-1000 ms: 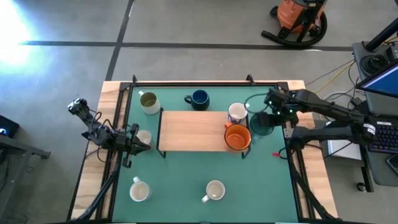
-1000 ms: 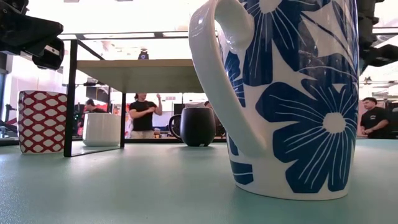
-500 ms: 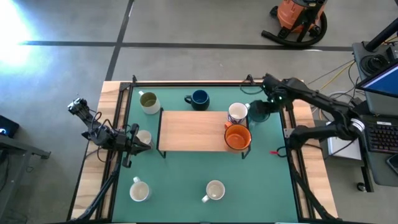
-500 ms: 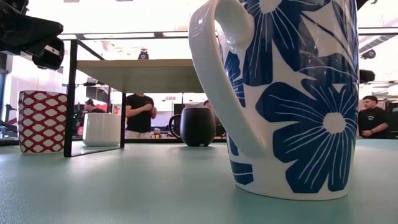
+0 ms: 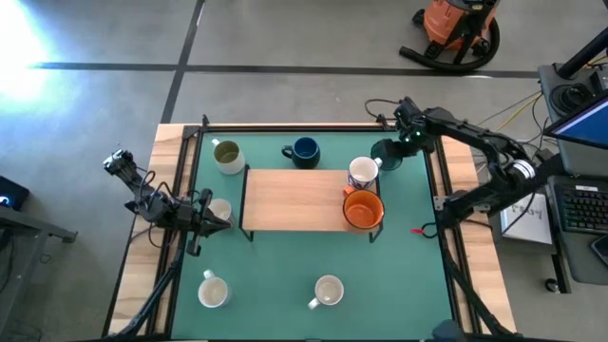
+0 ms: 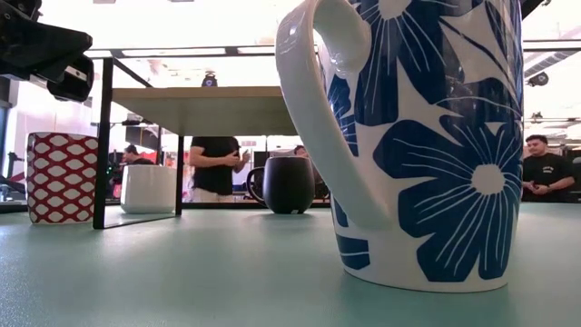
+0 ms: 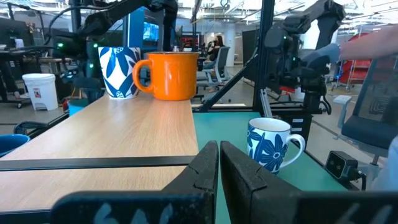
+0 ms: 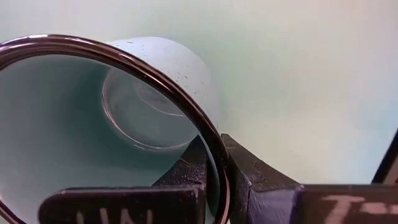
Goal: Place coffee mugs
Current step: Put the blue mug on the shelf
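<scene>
Gripping the teal mug (image 5: 387, 152) by its rim, the right gripper (image 5: 403, 141) holds it at the far right corner of the green mat (image 5: 285, 266), beside the wooden shelf (image 5: 294, 199); fingers pinch the mug wall (image 8: 208, 149). Orange mug (image 5: 362, 209) and patterned mug (image 5: 362, 173) stand on the shelf's right end. Left gripper (image 5: 215, 219), fingers together and empty, waits at the mat's left edge

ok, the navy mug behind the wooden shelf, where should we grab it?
Probably the rim wall, from straight above. The navy mug stands upright with its mouth open and its handle pointing toward the left arm's side, so one of the jaws inside and one outside on the handle-free side should fit.
</scene>
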Controlling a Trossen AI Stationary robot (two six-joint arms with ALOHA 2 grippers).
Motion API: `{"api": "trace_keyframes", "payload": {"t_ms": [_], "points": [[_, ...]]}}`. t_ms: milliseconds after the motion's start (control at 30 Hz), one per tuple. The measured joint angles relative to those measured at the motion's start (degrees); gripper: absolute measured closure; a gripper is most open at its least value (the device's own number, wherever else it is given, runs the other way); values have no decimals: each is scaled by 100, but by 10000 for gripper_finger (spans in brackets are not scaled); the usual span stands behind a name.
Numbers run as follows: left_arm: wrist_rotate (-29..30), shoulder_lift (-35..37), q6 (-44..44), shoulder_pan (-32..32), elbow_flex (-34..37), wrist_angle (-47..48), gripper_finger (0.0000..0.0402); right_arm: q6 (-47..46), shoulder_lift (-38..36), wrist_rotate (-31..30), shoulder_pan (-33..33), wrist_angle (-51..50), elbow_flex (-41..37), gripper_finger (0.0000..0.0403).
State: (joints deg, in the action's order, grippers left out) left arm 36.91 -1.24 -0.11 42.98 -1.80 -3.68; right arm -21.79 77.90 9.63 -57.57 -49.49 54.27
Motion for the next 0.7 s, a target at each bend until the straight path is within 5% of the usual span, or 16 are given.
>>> {"api": "trace_keyframes", "payload": {"t_ms": [700], "points": [[2, 1, 1, -2, 0, 0, 402, 2648, 2240, -78, 395, -770, 2840, 390]]}}
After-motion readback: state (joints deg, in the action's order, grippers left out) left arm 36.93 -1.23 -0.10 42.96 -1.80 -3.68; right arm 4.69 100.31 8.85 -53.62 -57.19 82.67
